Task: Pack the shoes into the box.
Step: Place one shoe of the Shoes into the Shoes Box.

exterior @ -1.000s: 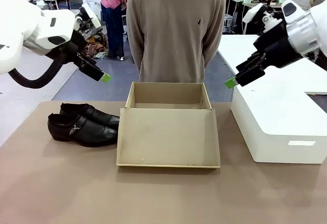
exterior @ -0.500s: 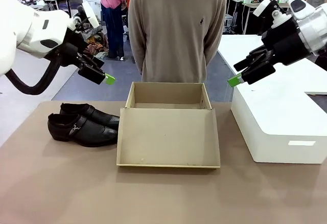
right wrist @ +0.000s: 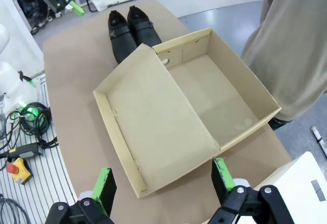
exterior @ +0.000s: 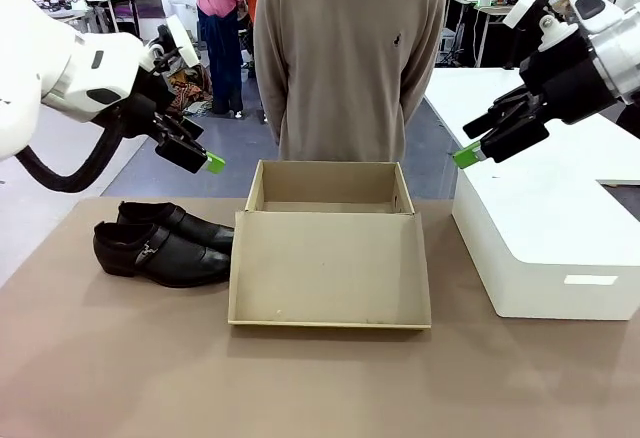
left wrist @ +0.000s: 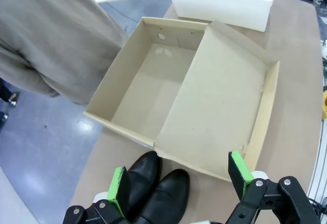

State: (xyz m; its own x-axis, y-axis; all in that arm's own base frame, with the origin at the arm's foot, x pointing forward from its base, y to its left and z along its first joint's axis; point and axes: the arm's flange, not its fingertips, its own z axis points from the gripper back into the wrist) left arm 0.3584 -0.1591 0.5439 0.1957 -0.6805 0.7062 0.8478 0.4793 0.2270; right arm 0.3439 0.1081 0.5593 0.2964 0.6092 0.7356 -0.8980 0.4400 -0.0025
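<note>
Two glossy black shoes (exterior: 165, 243) lie side by side on the brown table, left of the box, toes pointing right; one shows a small metal buckle. The brown cardboard box (exterior: 330, 184) stands open at mid-table with nothing inside, its lid flap (exterior: 330, 270) folded flat toward me. My left gripper (exterior: 207, 162) hangs open in the air above and behind the shoes. In the left wrist view the left gripper (left wrist: 179, 179) looks down on the shoe toes (left wrist: 153, 188) and the box (left wrist: 148, 91). My right gripper (exterior: 465, 155) is open, high to the right of the box.
A big white box (exterior: 540, 248) fills the table's right side. A person (exterior: 345, 58) stands just behind the cardboard box, hands behind the back. In the right wrist view, cables and a red stop button (right wrist: 13, 168) lie off the table's edge.
Both arms shifted slightly: the left gripper drifted a little right and down, the right gripper a little up and to the right. Shoes and box stay put.
</note>
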